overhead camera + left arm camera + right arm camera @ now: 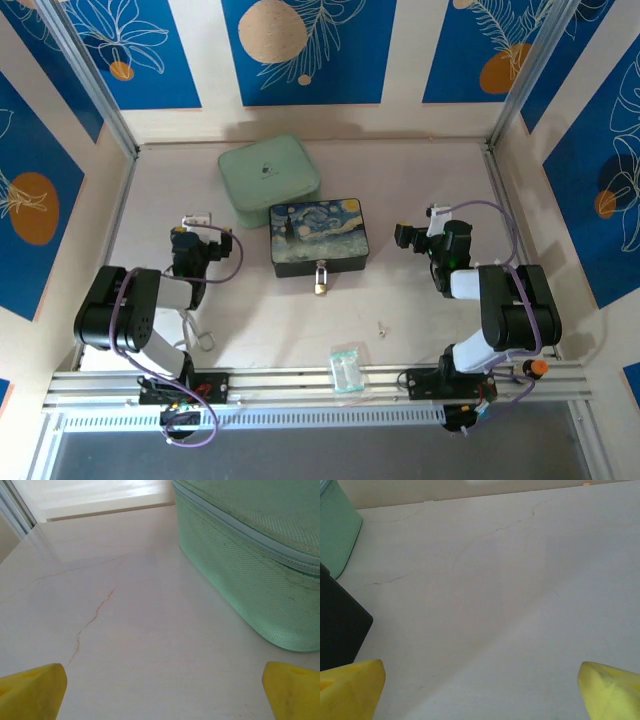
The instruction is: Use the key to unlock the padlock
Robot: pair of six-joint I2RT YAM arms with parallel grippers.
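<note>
The small brass padlock (321,279) hangs at the front edge of the dark blue starry-night box (320,235) in the top view. The tiny silvery key (382,326) lies on the table to the front right of it. My left gripper (195,221) rests far left of the box, open, with nothing between its yellow fingertips (32,692). My right gripper (430,218) sits right of the box, also open and empty, its yellow fingertips (610,692) wide apart over bare table.
A mint-green zip case (268,178) stands behind the box and fills the right of the left wrist view (255,555). A clear plastic packet (347,368) lies near the front rail. Side walls close in the table.
</note>
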